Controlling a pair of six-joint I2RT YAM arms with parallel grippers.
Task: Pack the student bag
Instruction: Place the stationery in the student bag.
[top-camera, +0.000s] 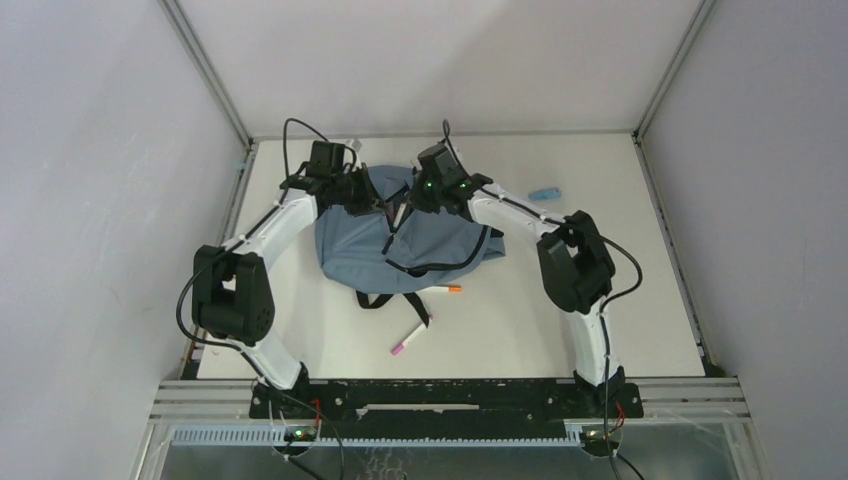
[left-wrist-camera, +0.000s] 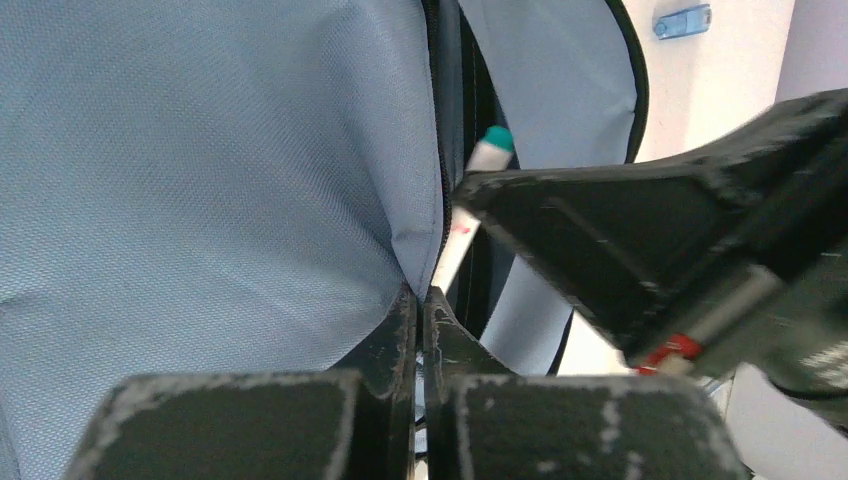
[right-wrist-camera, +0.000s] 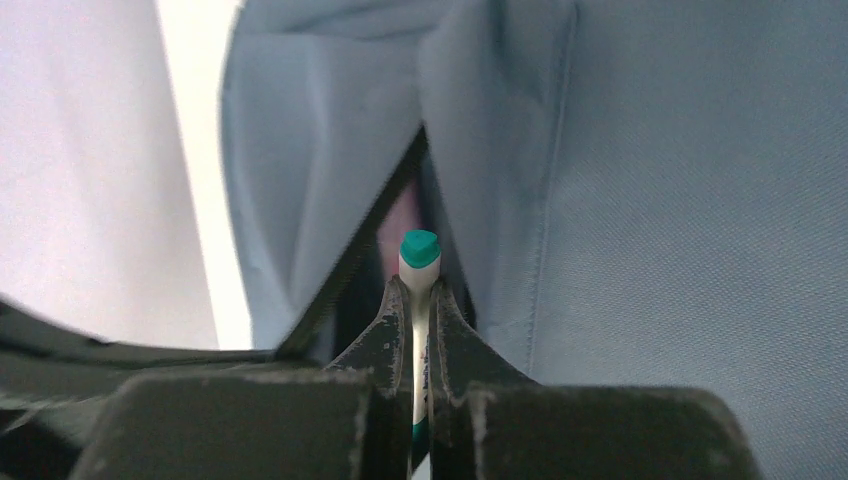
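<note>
1. Got the student bag (top-camera: 430, 245) slumped on the far middle of the white bench (top-camera: 600, 320), right between the two arms, with a black strap (top-camera: 375, 299) looping out at its near edge.
2. On to the left gripper (left-wrist-camera: 421, 300): jaws pressed together, pinching a fold of the bag's fabric just beside the zip (left-wrist-camera: 440, 180), right at the edge of the opening.
3. Same deal for the right gripper (right-wrist-camera: 420, 293): clamped tight on a white marker (left-wrist-camera: 453, 238), teal cap (right-wrist-camera: 420, 248) poking out past the fingertips and pointing into the dark gap of the opening.
4. From above, both just beside each other over the bag's far half, nearly touching.
5. Fabric-wise: soft, matte, blue-grey, with a fine woven grain up close, creased and saggy rather than holding any shape. Black zip tape and black piping along the edges.
6. Fingers (left-wrist-camera: 390, 340) on both: hard black, tapering to narrow tips, scuffed pale grey along the edges.
7. Marker: slim smooth barrel with some red print.
8. Something pinkish inside the gap, too blurred to call.
9. Loose on the bench: an orange-capped marker (top-camera: 447, 288) just beside the bag's near edge, a pink-capped marker (top-camera: 410, 338) nearer the arm bases, and a small light-blue thing (top-camera: 545, 192) well apart on the far right.
</note>
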